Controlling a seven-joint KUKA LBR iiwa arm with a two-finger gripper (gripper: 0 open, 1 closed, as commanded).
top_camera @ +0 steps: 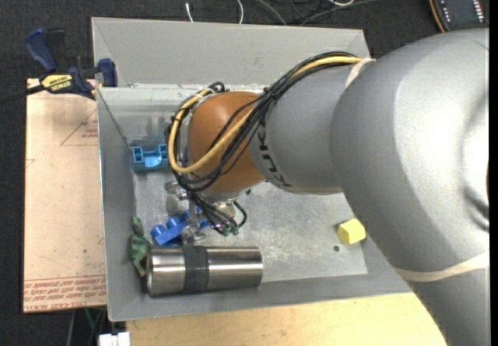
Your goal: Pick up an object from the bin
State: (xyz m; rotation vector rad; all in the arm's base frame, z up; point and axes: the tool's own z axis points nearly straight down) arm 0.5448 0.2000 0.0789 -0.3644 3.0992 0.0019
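Note:
My gripper [189,214] reaches down into the left half of the bin, its body mostly hidden under the orange wrist cover. Right below it lies a small blue plastic piece [166,231], which touches or sits just under the gripper's tip. A metal cylinder with a dark band [204,270] lies on its side along the bin's front edge, just in front of the gripper. A green crumpled thing [138,247] rests at the cylinder's left end. A light blue block [147,155] lies by the left wall, behind the gripper.
A yellow cube [352,232] sits alone at the right of the bin floor. The large grey arm covers the bin's right and back parts.

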